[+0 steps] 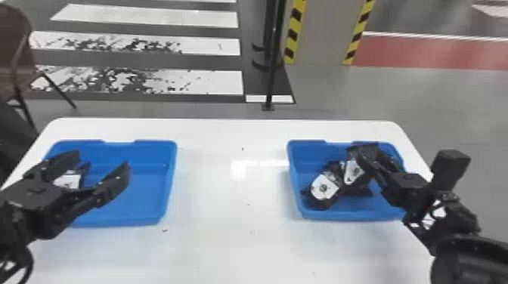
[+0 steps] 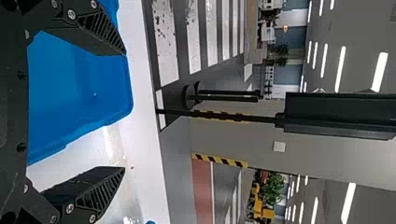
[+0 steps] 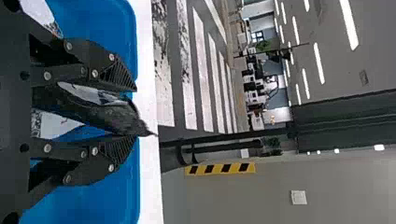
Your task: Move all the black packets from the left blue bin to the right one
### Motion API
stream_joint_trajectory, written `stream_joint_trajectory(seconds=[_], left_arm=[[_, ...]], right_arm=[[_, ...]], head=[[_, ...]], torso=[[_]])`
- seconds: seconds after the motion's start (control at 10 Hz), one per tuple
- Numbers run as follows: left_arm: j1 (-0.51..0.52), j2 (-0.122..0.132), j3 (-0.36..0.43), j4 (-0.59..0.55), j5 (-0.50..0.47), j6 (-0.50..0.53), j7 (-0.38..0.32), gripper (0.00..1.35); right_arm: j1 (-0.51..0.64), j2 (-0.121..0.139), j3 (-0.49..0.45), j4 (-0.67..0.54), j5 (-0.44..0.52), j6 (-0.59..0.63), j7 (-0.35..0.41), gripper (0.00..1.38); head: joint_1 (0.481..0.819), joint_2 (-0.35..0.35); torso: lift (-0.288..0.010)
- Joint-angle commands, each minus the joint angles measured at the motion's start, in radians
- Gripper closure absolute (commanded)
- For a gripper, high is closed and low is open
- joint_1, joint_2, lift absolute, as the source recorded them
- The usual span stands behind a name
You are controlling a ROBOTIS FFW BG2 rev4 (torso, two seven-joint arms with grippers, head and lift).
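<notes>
My left gripper [image 1: 104, 156] is open over the left blue bin [image 1: 151, 189], with a black packet with a white label [image 1: 70, 181] below and between its fingers. In the left wrist view the left gripper [image 2: 125, 111] has its two fingers wide apart. Over the right blue bin [image 1: 296, 181] is my right gripper [image 1: 372, 162], above several white-labelled black packets [image 1: 324, 189]. The right wrist view shows the right gripper [image 3: 135, 113] with its fingers partly together on a black packet [image 3: 109, 114], whose end sticks out past the fingertips.
Both bins stand on a white table [image 1: 226, 196], with bare tabletop between them. Behind the table's far edge are a thin black post [image 1: 270, 75] and, at the left, a chair [image 1: 17, 56].
</notes>
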Motion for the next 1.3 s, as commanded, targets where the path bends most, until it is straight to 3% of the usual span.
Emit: stream_joint_trajectory(seconds=[0.0,0.3,0.5,0.8,1.2], left_arm=[[-0.005,-0.001,0.025,-0.001,-0.023,0.013,0.003,0.17],[-0.042,0.000,0.097,0.001,-0.137,0.175,0.004,0.17],[-0.123,0.020,0.109,0.072,-0.219,0.263,0.004,0.17],[-0.293,0.072,0.059,0.247,-0.296,0.410,0.004,0.17],[-0.484,0.091,-0.019,0.548,-0.360,0.469,0.023,0.17]], right_arm=[[0.098,0.023,0.000,-0.134,0.048,-0.061,-0.026,0.07],[0.309,0.075,0.022,-0.396,0.078,-0.130,-0.041,0.17],[0.425,0.094,0.055,-0.494,0.012,-0.130,-0.040,0.17],[0.481,0.097,0.087,-0.526,-0.030,-0.130,-0.017,0.18],[0.508,0.097,0.123,-0.548,-0.040,-0.127,-0.005,0.18]], head=[[0.695,-0.093],[0.695,-0.042],[0.695,0.066],[0.695,0.168],[0.695,0.216]], torso=[[-0.140],[-0.140],[-0.140],[-0.140],[-0.140]])
